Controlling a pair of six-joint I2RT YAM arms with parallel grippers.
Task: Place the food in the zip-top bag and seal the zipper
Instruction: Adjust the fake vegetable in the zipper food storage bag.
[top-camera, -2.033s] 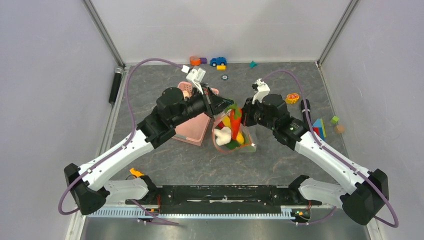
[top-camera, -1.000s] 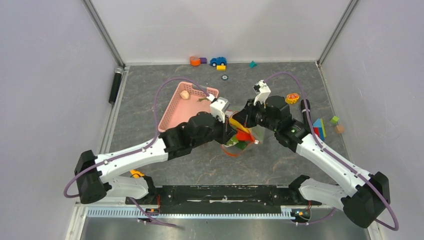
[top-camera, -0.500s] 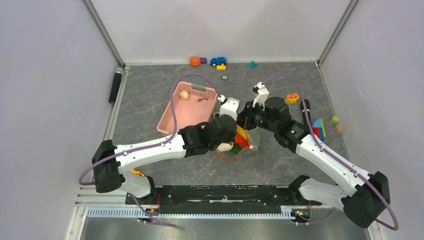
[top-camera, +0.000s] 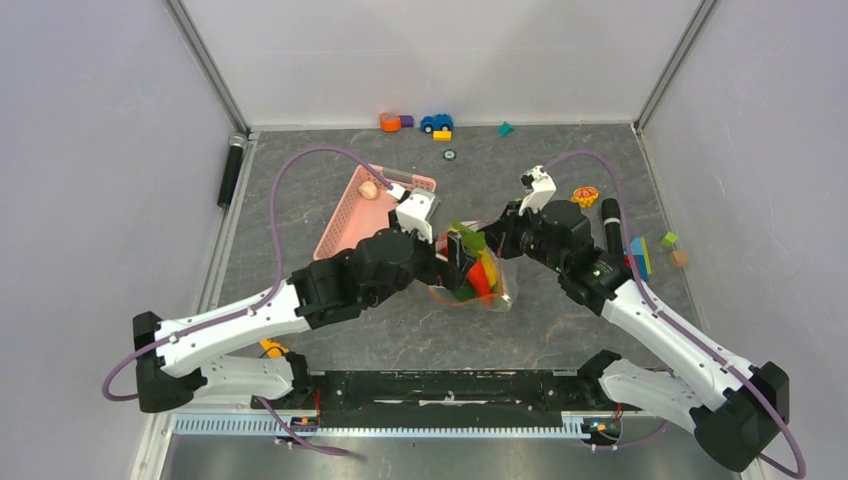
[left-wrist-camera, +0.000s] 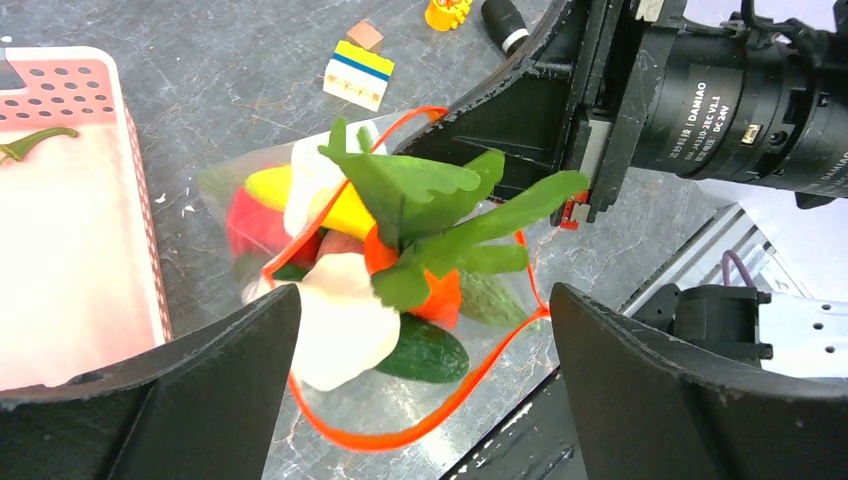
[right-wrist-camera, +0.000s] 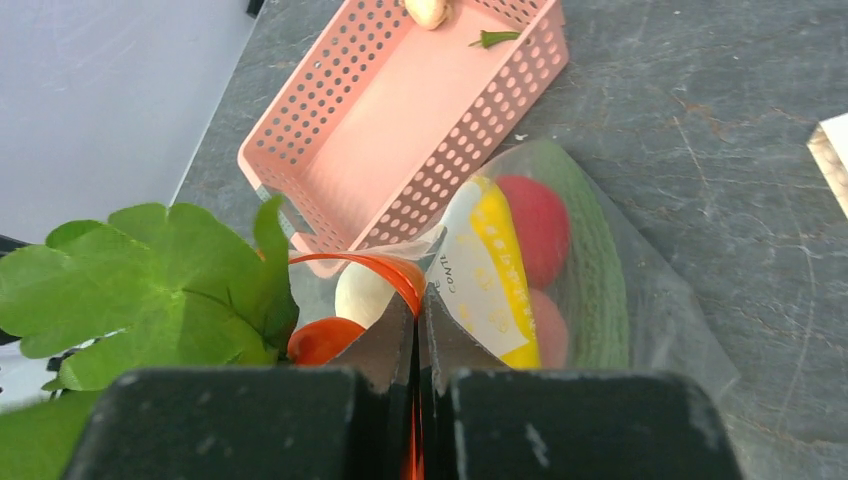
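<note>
One "DAMIAO" label on right arm (left-wrist-camera: 722, 75), bag label (right-wrist-camera: 478, 290) unreadable

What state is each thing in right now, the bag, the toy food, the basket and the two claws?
zip-top bag: mouth open, unsealed, holding food.
carrot: standing in the bag's mouth, leaves sticking out.
pink basket: nearly empty, two small bits inside.
left gripper: open wide, holding nothing.
right gripper: shut on the bag's orange-red rim.
</note>
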